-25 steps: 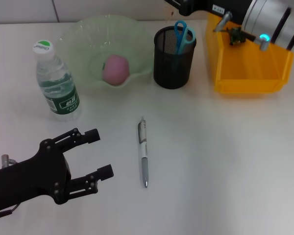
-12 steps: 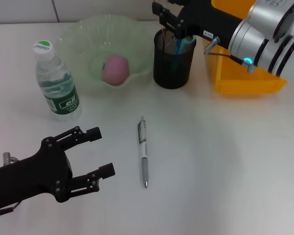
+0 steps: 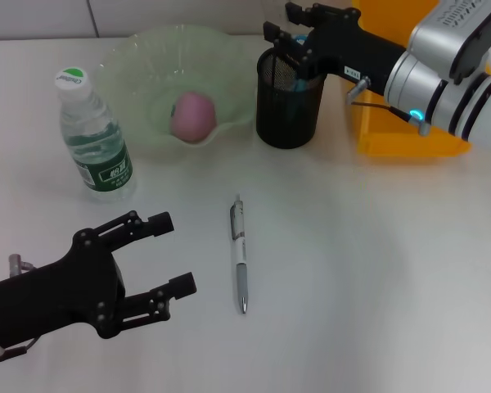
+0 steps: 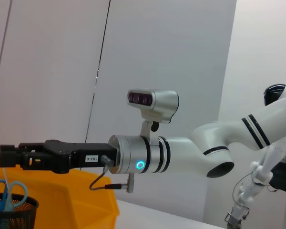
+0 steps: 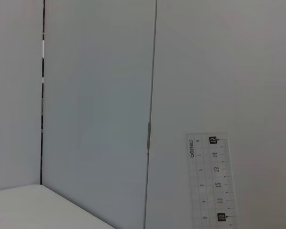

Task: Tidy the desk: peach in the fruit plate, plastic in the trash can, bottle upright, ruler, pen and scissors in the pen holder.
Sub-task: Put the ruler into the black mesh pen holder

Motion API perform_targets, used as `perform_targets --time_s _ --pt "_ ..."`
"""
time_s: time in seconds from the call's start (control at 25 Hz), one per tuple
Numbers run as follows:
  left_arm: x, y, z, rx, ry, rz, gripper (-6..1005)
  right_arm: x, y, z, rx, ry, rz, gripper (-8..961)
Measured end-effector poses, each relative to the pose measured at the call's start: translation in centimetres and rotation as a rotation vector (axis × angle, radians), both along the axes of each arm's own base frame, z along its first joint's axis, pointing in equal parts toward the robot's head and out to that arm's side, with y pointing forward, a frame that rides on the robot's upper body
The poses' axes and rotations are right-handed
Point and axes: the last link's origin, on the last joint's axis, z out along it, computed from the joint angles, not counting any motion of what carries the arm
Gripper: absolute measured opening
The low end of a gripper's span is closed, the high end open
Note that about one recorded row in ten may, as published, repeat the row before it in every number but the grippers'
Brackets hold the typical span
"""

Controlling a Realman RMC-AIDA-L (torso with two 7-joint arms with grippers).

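Observation:
My right gripper (image 3: pixel 285 26) hovers just over the black mesh pen holder (image 3: pixel 289 102), shut on a clear ruler (image 5: pixel 209 183) that shows plainly only in the right wrist view. Blue scissors (image 3: pixel 299 41) stand in the holder, partly hidden by the gripper. The pen (image 3: pixel 240 255) lies on the table in the middle. My left gripper (image 3: pixel 170 254) rests open at the front left, a short way left of the pen. The peach (image 3: pixel 193 115) sits in the pale green fruit plate (image 3: pixel 131 61). The bottle (image 3: pixel 94 139) stands upright. Plastic is in view.
The yellow trash can (image 3: pixel 405 135) stands right of the pen holder, under my right arm. The left wrist view shows the right gripper (image 4: pixel 9 155) above the pen holder (image 4: pixel 12 217) and the scissors (image 4: pixel 7 191).
My right gripper came down until it was just above the pen holder. The left gripper crept slightly forward.

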Motion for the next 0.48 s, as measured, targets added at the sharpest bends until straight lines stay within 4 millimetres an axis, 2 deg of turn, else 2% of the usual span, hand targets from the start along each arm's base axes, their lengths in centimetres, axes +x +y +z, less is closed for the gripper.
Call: perform_targets --time_s 0.48 --pt "0.08 -0.03 -0.11 0.002 -0.002 -0.002 815 0.93 -0.58 -0.02 0.003 -0.005 -0.009 394"
